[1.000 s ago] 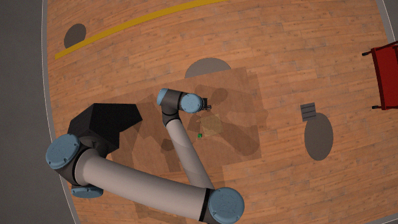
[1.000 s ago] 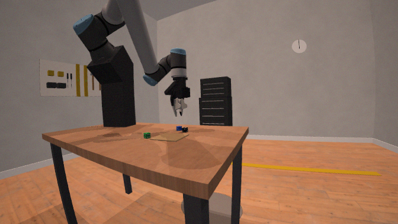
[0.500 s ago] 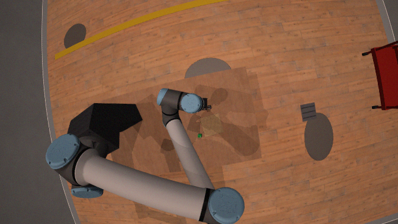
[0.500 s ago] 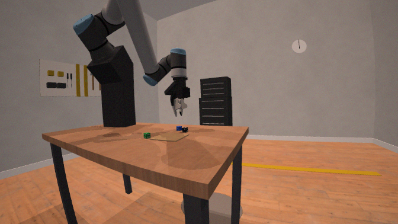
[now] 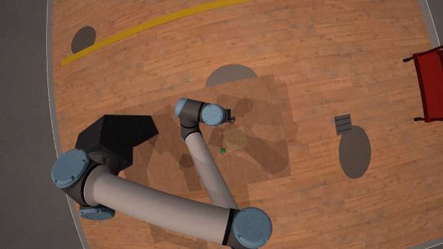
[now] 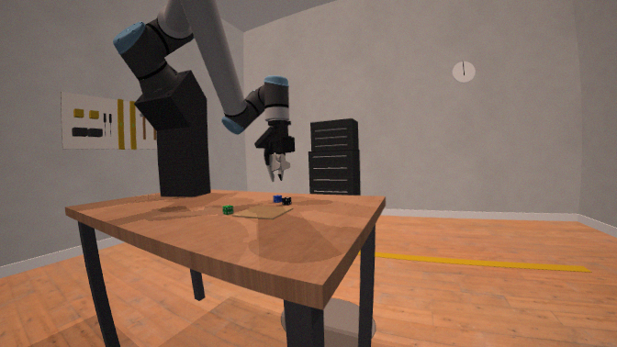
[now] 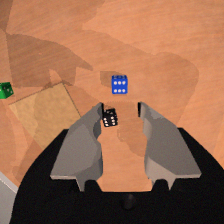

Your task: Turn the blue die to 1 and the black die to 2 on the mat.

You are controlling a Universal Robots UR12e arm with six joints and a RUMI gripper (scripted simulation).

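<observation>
"So, where are the dice, taking the mat as our mark?"

"The black die is off the mat, near its edge. The blue die is off it too, close to the black one but apart. The green die sits just beside the mat, on another side."

"And the gripper?"

"Above the two off the mat, fingers part-way open, nothing between them and nothing touched."

"How will they handle?"

"Light and hard, I'd guess, perhaps slick at the faces. Take one by two opposite upright sides, low enough to hold firmly, with room left to roll it over."

"Anything awkward?"

"The neighbour. A finger coming down between blue and black could nudge one. Blue shows six pips towards the wrist camera, likely its top, so I'd expect a half turn to reach 1, maybe in two grips."

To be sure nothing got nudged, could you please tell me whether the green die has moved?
No; the green die sits unchanged beside the mat.
</observation>
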